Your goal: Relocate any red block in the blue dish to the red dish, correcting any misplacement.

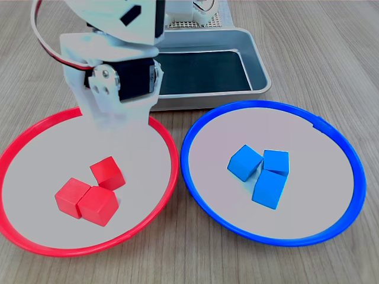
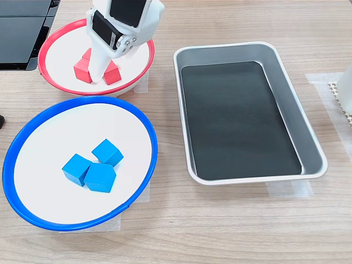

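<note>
Now three red blocks [image 1: 89, 192] fill the red dish [image 1: 35, 133], three blue cubes [image 1: 263, 174] the blue dish [image 1: 331, 142]; gripper [image 2: 98, 69] state unclear

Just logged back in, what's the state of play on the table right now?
The arm hangs over the red dish, where three red blocks lie clustered. The blue dish holds only three blue cubes, so no red block remains misplaced. The metal tray behind holds no blocks. The gripper's fingertips are hidden, so its state is unclear.
</note>
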`<act>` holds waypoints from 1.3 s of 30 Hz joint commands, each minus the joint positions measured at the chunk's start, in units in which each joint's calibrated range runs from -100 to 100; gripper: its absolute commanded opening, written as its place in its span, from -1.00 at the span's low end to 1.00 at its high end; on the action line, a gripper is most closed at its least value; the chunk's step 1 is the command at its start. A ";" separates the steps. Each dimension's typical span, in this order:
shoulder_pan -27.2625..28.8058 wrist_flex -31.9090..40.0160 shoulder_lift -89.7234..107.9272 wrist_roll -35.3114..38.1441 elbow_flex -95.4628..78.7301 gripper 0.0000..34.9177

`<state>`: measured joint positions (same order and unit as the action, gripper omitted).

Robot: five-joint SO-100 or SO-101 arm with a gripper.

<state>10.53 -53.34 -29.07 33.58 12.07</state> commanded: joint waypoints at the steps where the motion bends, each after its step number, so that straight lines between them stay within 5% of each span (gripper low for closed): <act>1: -1.73 -0.27 6.77 -0.78 2.00 -0.16; 13: -7.38 2.29 36.62 -4.35 -21.95 -0.27; 26: -13.40 14.76 79.01 -15.97 -68.56 -0.98; 39: -16.13 26.81 100.24 -28.91 -97.69 -0.98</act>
<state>-5.58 -28.87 66.75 6.03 -81.40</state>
